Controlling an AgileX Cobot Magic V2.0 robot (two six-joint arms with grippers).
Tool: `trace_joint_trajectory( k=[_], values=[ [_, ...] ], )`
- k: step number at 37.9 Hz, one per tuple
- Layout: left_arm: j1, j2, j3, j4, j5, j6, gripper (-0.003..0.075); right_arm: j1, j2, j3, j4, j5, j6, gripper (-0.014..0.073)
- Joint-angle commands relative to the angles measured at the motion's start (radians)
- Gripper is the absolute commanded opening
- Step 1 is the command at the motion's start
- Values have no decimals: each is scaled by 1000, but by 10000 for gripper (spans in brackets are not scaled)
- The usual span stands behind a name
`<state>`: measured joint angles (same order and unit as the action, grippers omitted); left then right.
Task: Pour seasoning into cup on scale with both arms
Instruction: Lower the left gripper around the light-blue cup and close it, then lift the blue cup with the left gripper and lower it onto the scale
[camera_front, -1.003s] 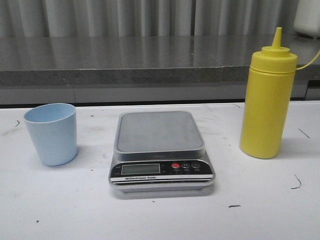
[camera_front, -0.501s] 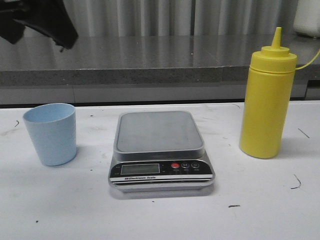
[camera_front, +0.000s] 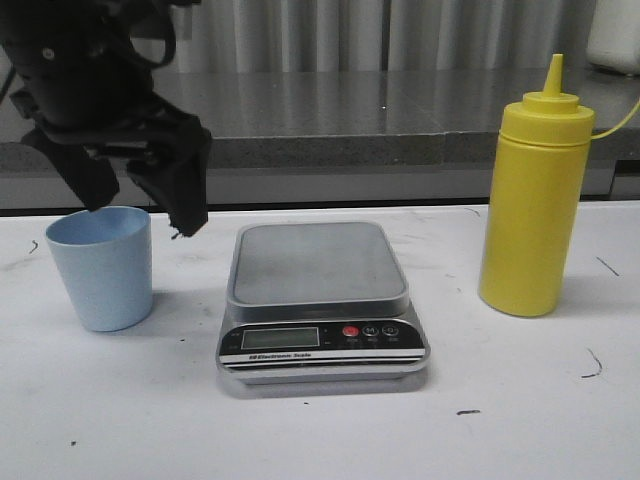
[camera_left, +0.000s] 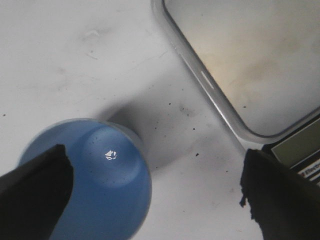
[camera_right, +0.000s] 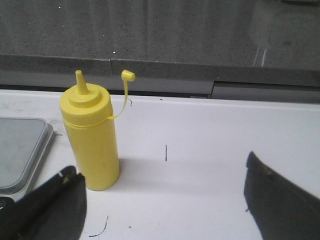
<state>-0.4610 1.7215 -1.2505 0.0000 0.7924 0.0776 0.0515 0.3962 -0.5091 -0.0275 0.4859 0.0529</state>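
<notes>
Left claw (camera_front: 135, 205) had descended to just above the cup (camera_front: 101, 267), jaws wide. Bottle (camera_front: 535, 195) stood upright right of the scale (camera_front: 320, 300), nozzle up; right claw (camera_right: 162, 200) wide.

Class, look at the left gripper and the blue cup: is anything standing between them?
Nothing visible does. The left gripper hangs open just above the cup, which stands alone on the table beside the scale.
</notes>
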Motion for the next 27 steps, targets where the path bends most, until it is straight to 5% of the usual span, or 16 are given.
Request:
trace_joint_trajectory(
  k=[1, 12, 23, 27],
  values=[
    [-7, 6, -39, 6, -16, 2, 585, -5, 14, -37, -11, -85, -2, 652],
    [-7, 46, -39, 11, 6, 2, 361, -5, 14, -37, -11, -85, -2, 652],
    [-7, 46, -39, 12, 13, 2, -4, -5, 14, -37, -11, -84, -2, 652],
    [-7, 46, -48, 30, 52, 4, -20, -5, 14, -37, -11, -84, -2, 652]
  ],
)
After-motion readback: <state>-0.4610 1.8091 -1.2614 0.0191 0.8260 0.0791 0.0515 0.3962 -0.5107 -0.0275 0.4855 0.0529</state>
